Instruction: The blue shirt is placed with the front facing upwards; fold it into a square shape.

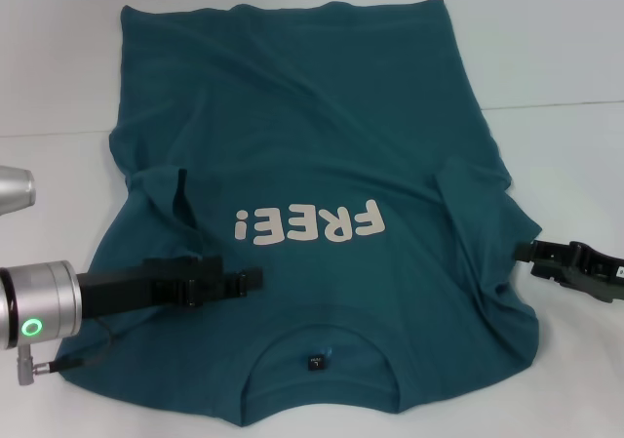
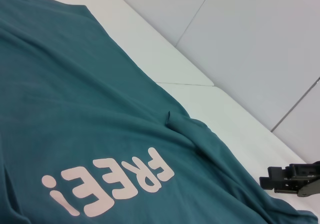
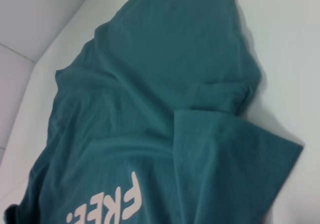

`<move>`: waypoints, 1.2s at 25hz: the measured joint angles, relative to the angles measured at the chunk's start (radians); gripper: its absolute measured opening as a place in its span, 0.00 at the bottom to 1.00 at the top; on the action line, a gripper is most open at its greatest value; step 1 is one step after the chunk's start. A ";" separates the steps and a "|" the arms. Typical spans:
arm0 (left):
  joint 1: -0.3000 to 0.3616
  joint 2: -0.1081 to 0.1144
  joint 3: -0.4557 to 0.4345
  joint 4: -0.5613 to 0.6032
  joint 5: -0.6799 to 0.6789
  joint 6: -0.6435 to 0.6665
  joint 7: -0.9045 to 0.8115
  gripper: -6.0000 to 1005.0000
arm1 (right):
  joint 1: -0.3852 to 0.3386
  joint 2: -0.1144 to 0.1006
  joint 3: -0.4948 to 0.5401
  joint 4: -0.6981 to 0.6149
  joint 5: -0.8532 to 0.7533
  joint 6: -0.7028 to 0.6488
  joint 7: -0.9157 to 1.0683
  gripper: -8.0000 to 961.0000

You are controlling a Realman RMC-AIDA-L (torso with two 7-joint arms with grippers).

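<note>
The blue shirt (image 1: pixel 322 165) lies face up on the white table (image 1: pixel 565 58), collar towards the robot, white lettering readable from the far side, and both sleeves already turned in over the body. The left gripper (image 1: pixel 249 280) reaches low across the shirt just below the lettering; its fingers look spread wide apart with no cloth between them, though from here I can't be sure. The right gripper (image 1: pixel 526 255) sits at the shirt's right edge beside the folded sleeve (whether it is spread or pinching I cannot tell). The risk I see: a drag by either arm could pull a sleeve back out or bunch the wrinkled cloth. No containers anywhere here.
</note>
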 joint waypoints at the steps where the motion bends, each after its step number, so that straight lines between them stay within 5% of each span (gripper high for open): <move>1: 0.000 0.001 0.000 0.000 0.000 0.000 0.000 0.87 | 0.000 -0.003 0.000 -0.001 0.000 -0.005 0.012 0.53; 10: -0.003 0.001 0.003 0.000 0.002 0.000 0.000 0.87 | 0.027 -0.036 -0.008 0.000 0.000 -0.009 0.146 0.56; 30: -0.002 0.000 0.004 -0.003 0.015 0.001 0.022 0.87 | 0.051 -0.027 -0.023 0.062 -0.026 0.035 0.194 0.56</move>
